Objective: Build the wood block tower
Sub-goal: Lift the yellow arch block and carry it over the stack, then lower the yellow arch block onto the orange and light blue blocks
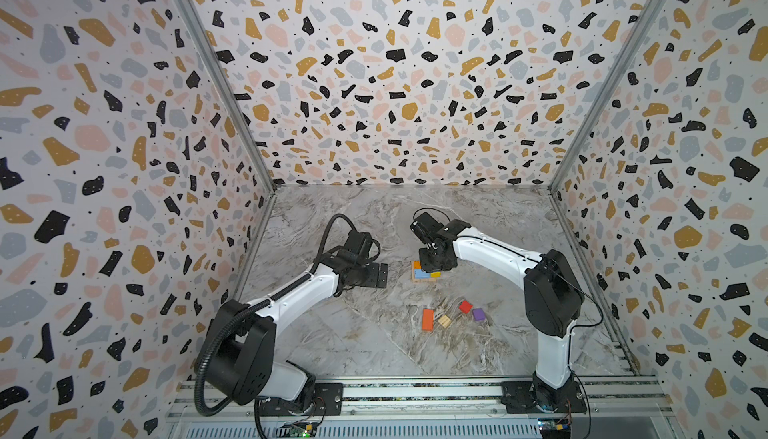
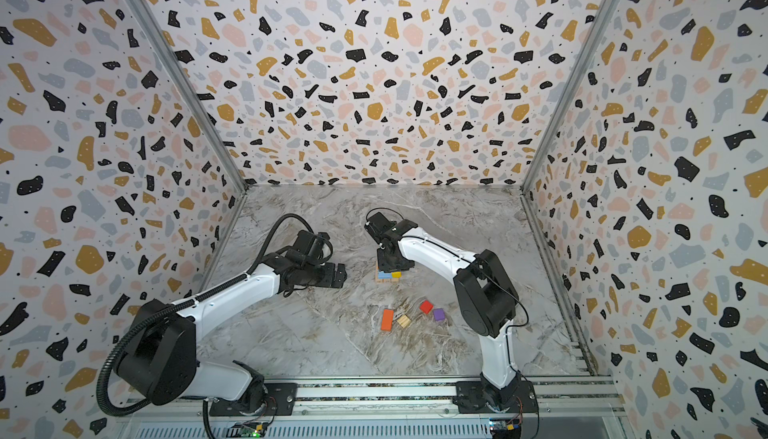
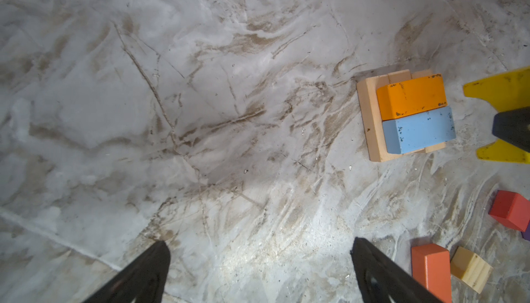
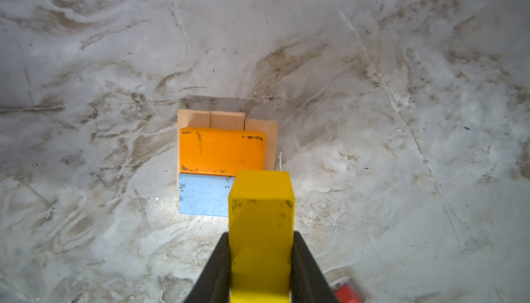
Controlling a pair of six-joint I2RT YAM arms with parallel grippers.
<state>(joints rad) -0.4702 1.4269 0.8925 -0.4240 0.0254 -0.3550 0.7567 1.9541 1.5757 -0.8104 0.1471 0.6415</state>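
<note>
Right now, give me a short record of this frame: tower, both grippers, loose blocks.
tower: tan base, orange block and blue block side by side on it
right gripper: shut on yellow block, at the blue block's end
left gripper: open, empty, over table
loose: orange oblong, tan cube, red cube, purple cube

Blurred red block (image 4: pixel 347 293) at frame edge; purple cube (image 3: pixel 527 234) mostly cropped.

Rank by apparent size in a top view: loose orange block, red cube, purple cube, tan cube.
1. loose orange block, clearly largest.
2. red cube, purple cube and tan cube look alike, so I am not ranking them.
</note>
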